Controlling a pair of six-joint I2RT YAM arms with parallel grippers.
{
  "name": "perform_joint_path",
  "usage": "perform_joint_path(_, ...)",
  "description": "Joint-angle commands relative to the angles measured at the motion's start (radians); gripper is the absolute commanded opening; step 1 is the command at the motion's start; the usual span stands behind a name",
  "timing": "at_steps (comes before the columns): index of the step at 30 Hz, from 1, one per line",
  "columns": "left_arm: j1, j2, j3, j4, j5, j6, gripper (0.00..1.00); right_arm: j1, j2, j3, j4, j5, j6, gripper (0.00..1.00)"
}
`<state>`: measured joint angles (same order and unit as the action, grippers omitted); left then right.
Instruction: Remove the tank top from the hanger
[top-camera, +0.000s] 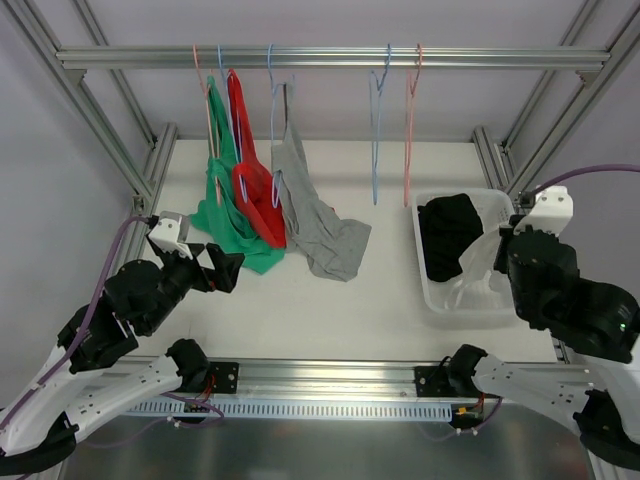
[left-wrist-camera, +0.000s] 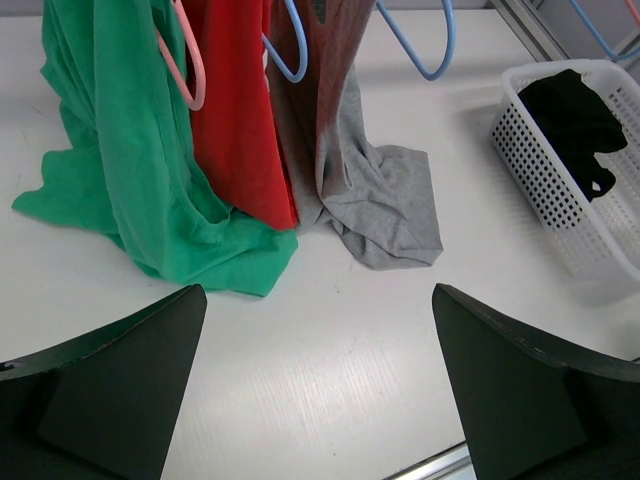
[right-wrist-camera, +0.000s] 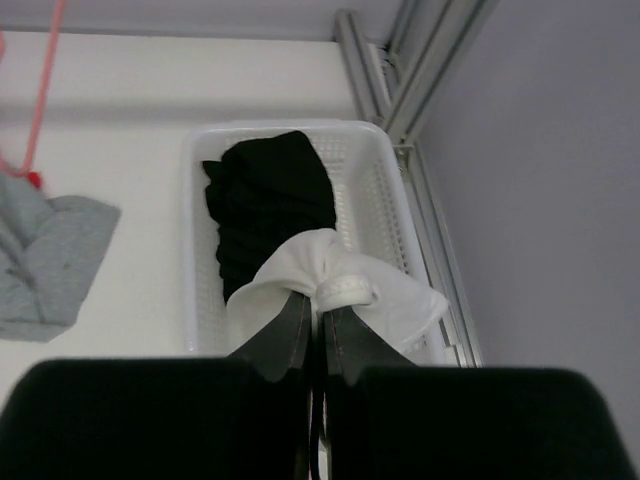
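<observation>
A white tank top (right-wrist-camera: 400, 300) is bunched between the fingers of my right gripper (right-wrist-camera: 318, 300), which is shut on it above the white basket (right-wrist-camera: 195, 250). From above, this white cloth (top-camera: 478, 262) hangs over the basket's near right part beside the right gripper (top-camera: 499, 254). Green (left-wrist-camera: 130, 150), red (left-wrist-camera: 235, 120) and grey (left-wrist-camera: 380, 200) tank tops hang on hangers (left-wrist-camera: 190, 75) from the rail, their hems pooled on the table. My left gripper (left-wrist-camera: 318, 370) stands open and holds nothing, just in front of the green top (top-camera: 232, 235).
A black garment (top-camera: 448, 235) lies in the basket (top-camera: 455, 305). An empty blue hanger (top-camera: 377, 120) and an empty pink hanger (top-camera: 410, 110) hang from the rail (top-camera: 320, 58). Aluminium frame posts (top-camera: 500, 160) stand at the table's sides.
</observation>
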<state>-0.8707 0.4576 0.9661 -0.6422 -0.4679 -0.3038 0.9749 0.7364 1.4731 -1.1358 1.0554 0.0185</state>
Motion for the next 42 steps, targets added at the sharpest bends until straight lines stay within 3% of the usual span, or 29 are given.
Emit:
perform_joint_path(1, -0.004, 0.018, 0.005, 0.001, 0.035, -0.020, 0.99, -0.220, 0.035, -0.060, 0.143, -0.139, -0.081, 0.00)
perform_joint_path(6, -0.004, 0.032, 0.017, 0.001, 0.054, -0.037, 0.98, -0.655, 0.098, -0.181, 0.306, -0.660, -0.138, 0.00)
perform_joint_path(7, -0.004, 0.030, 0.026, 0.001, 0.054, -0.040, 0.99, -0.750, 0.109, -0.206, 0.321, -0.705, -0.137, 0.00)
perform_joint_path(12, -0.004, 0.079, 0.173, -0.007, 0.058, -0.057, 0.99, -0.880, 0.188, -0.344, 0.369, -0.739, -0.102, 0.00)
perform_joint_path(13, -0.004, 0.094, 0.206, -0.007, 0.061, -0.049, 0.99, -0.904, 0.204, -0.361, 0.370, -0.727, -0.080, 0.05)
perform_joint_path(14, -0.004, 0.116, 0.242, -0.011, 0.060, -0.041, 0.99, -0.913, 0.218, -0.381, 0.369, -0.715, -0.063, 0.19)
perform_joint_path(15, -0.004, 0.163, 0.276, -0.013, 0.051, -0.035, 0.99, -0.920, 0.251, -0.411, 0.366, -0.678, -0.049, 0.88)
perform_joint_path(16, -0.004, 0.193, 0.349, -0.016, 0.037, -0.023, 0.99, -0.923, 0.270, -0.418, 0.355, -0.648, -0.022, 0.99)
perform_joint_path(20, -0.004, 0.366, 0.535, -0.031, -0.050, 0.037, 0.99, -0.923, 0.229, -0.412, 0.320, -0.607, 0.008, 1.00)
perform_joint_path(23, -0.004, 0.577, 0.683, -0.031, -0.084, 0.084, 0.99, -0.924, 0.112, -0.370, 0.320, -0.695, -0.002, 1.00)
perform_joint_path(30, 0.041, 0.941, 1.029, -0.033, -0.112, 0.170, 0.99, -0.923, -0.098, -0.387, 0.423, -1.173, -0.008, 0.99)
perform_joint_path(32, 0.074, 1.021, 1.077, -0.033, -0.109, 0.192, 0.95, -0.923, -0.106, -0.401, 0.423, -1.231, -0.003, 0.99)
perform_joint_path(33, 0.087, 1.042, 1.118, -0.031, -0.116, 0.198, 0.89, -0.924, -0.107, -0.408, 0.423, -1.273, 0.000, 0.99)
perform_joint_path(35, 0.133, 1.099, 1.152, -0.034, -0.129, 0.218, 0.85, -0.923, -0.115, -0.433, 0.427, -1.299, 0.006, 0.99)
perform_joint_path(42, 0.179, 1.116, 1.146, -0.031, -0.094, 0.248, 0.86, -0.923, -0.118, -0.476, 0.462, -1.403, -0.009, 1.00)
